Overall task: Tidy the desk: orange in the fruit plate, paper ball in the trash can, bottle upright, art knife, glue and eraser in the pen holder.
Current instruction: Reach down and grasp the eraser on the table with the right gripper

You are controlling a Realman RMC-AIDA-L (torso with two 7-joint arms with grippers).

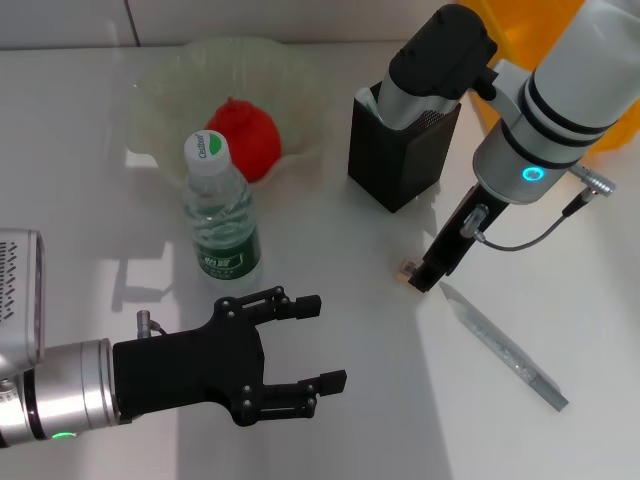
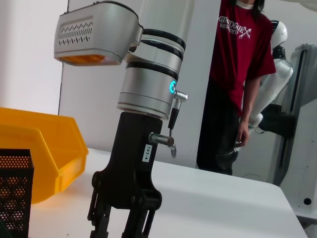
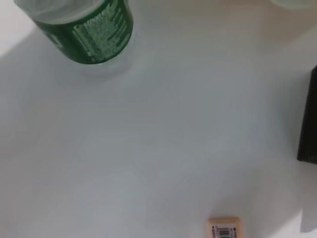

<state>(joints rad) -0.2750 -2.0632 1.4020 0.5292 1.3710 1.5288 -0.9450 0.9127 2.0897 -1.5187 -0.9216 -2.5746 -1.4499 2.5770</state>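
Observation:
The orange (image 1: 245,140) lies in the fruit plate (image 1: 160,90) at the back left. In front of it the bottle (image 1: 220,215) stands upright. My left gripper (image 1: 322,343) hangs open and empty just right of the bottle's base. The right gripper (image 1: 428,275) points down with its tip beside the eraser (image 1: 407,268), which also shows in the right wrist view (image 3: 224,228). The grey art knife (image 1: 505,345) lies flat to the eraser's right. Behind stands the pen holder (image 1: 395,165), partly covered by my right wrist camera. The trash can (image 1: 520,40) is at the back right. Paper ball and glue are out of view.
The left wrist view shows the right arm (image 2: 143,94) upright over the table, the trash can (image 2: 44,148) and the pen holder (image 2: 12,193) beside it. A person in a red shirt (image 2: 240,64) stands beyond the table's far edge.

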